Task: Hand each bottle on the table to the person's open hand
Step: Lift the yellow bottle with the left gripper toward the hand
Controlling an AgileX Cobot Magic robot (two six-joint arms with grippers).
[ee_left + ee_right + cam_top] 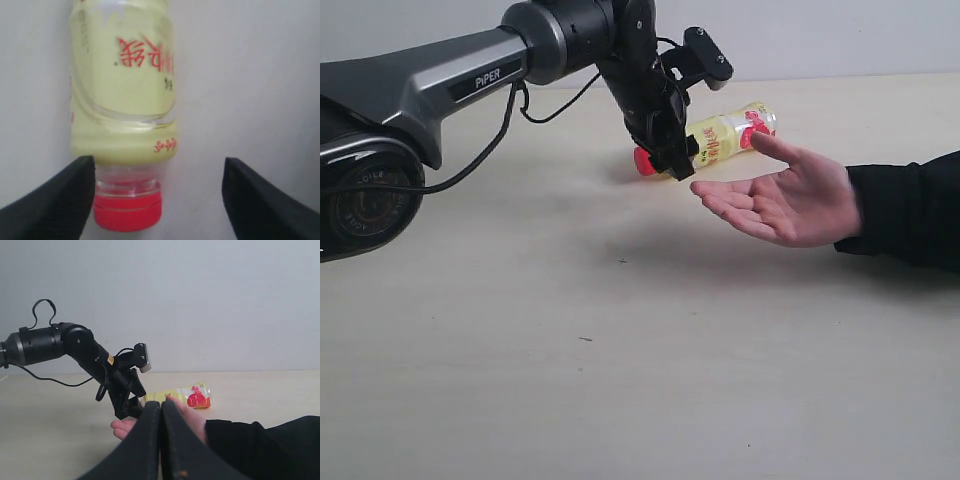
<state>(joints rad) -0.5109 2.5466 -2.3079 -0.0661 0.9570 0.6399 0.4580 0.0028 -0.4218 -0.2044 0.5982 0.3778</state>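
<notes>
Only the yellow bottle (pixel 725 135) with a red cap (pixel 644 160) shows; it lies on its side on the table (pixel 620 350). The other three bottles are out of view. My left gripper (pixel 672 160) hangs open over its cap end. In the left wrist view the bottle (pixel 125 90) lies between the jaws, its cap (pixel 127 212) close to one finger (pixel 60 200) and well apart from the other. The bare hand (pixel 785 200), black-sleeved, is held palm up just right of the gripper. My right gripper (pixel 161 405) is shut on nothing.
The left arm (pixel 440 80) reaches in from the left edge across the back of the table. The person's black sleeve (pixel 910 205) lies along the right side. A pale wall (pixel 200 300) stands behind the table.
</notes>
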